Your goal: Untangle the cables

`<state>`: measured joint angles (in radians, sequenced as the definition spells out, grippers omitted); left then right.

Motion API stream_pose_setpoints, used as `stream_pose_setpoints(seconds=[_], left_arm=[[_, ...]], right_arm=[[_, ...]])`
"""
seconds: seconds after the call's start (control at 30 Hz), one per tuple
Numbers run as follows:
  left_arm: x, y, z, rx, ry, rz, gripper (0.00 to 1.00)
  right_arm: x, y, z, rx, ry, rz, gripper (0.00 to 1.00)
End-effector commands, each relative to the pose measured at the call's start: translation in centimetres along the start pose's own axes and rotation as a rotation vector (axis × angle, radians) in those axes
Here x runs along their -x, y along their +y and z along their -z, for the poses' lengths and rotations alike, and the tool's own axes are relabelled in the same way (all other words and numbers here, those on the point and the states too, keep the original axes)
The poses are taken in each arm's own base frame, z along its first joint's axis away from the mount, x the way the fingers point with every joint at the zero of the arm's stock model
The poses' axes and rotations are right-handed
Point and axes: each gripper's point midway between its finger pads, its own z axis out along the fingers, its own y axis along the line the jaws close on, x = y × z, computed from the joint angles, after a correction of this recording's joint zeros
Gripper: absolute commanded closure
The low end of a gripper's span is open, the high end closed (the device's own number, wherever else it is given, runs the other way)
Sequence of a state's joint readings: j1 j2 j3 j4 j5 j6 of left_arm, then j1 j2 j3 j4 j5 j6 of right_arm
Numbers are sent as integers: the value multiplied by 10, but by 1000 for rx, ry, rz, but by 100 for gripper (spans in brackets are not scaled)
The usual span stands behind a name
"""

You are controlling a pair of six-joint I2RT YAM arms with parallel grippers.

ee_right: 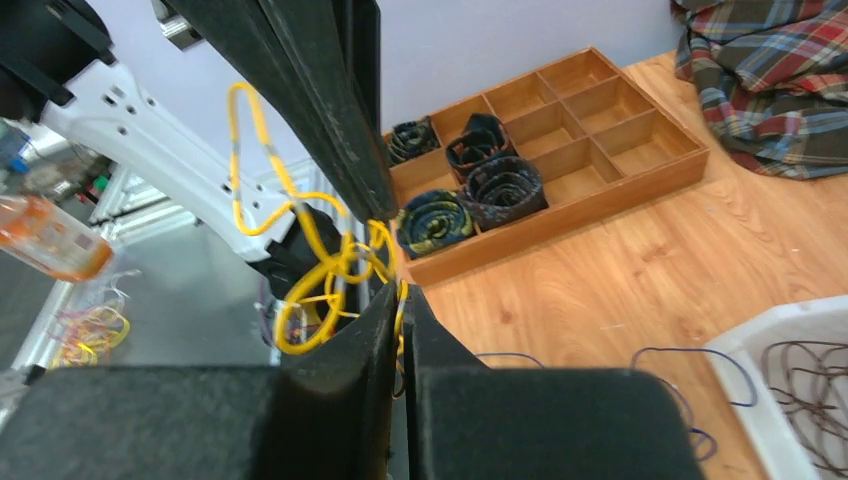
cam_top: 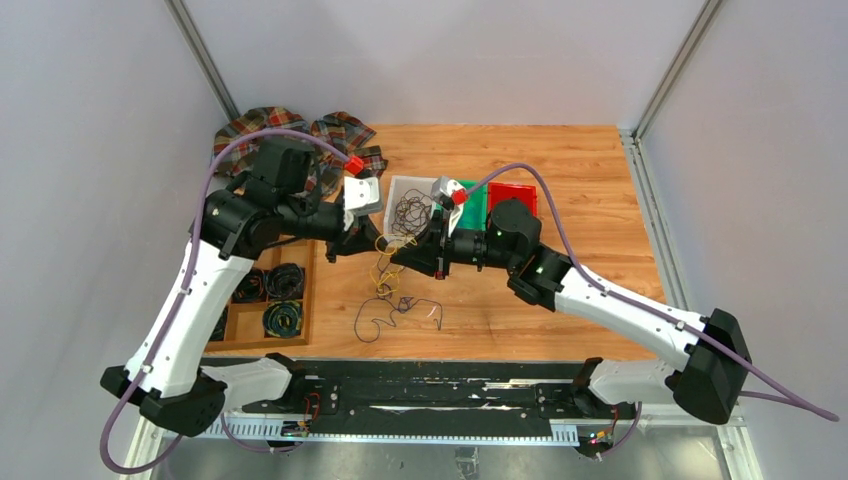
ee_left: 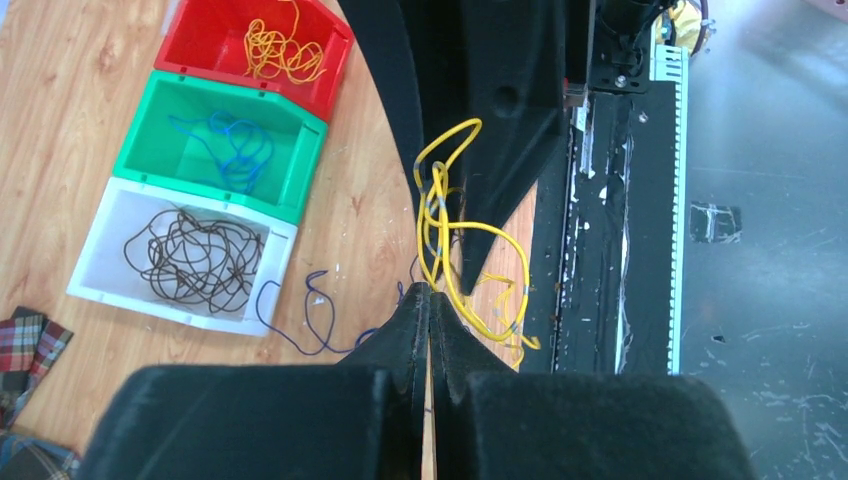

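Note:
A tangled yellow cable [cam_top: 384,272] hangs between my two grippers above the table, its loops also showing in the left wrist view [ee_left: 446,240] and the right wrist view [ee_right: 300,225]. My left gripper [cam_top: 366,240] [ee_left: 430,292] is shut, with the yellow cable running into its tips. My right gripper [cam_top: 402,256] [ee_right: 401,292] is shut on a strand of the same cable, close to the left one. A thin purple cable [cam_top: 395,316] [ee_left: 300,322] lies loose on the wood below them.
A white bin [cam_top: 391,186] [ee_left: 100,240] holds brown cables, a green bin [cam_top: 476,208] [ee_left: 150,120] a blue cable, a red bin [cam_top: 514,192] [ee_left: 190,40] a yellow one. A wooden divided tray [cam_top: 262,296] [ee_right: 560,150] with coiled cables sits left. Plaid cloth [cam_top: 290,132] lies at the back left.

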<state>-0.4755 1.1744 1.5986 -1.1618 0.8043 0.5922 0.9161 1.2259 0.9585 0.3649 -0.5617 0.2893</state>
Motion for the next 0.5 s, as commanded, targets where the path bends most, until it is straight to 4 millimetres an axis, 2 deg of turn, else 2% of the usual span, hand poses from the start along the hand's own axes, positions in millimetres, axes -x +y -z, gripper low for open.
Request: stream_pose_setpoints(seconds=[0.0, 0.03, 0.07, 0.13, 0.17, 0.27, 0.37, 0.47], left_arm=[[7, -3, 0, -14, -12, -3, 98], [4, 1, -1, -1, 1, 5, 89], [1, 6, -2, 17, 20, 17, 68], [-9, 19, -4, 71, 71, 52, 39], [-16, 26, -4, 104, 103, 67, 33], [-37, 48, -4, 203, 201, 108, 22], [-60, 68, -3, 304, 290, 136, 19], [-81, 78, -5, 363, 339, 151, 17]], right_arm=[[16, -6, 4, 6, -15, -20, 99], [18, -14, 8, -27, -26, -24, 99], [21, -23, 12, -64, -38, -30, 99], [26, -47, 27, -165, -63, -48, 99], [26, -61, 35, -225, -64, -60, 99], [24, -109, 72, -432, -78, -84, 99], [13, -153, 116, -667, -67, -81, 100], [-4, -196, 166, -968, 29, -32, 99]])
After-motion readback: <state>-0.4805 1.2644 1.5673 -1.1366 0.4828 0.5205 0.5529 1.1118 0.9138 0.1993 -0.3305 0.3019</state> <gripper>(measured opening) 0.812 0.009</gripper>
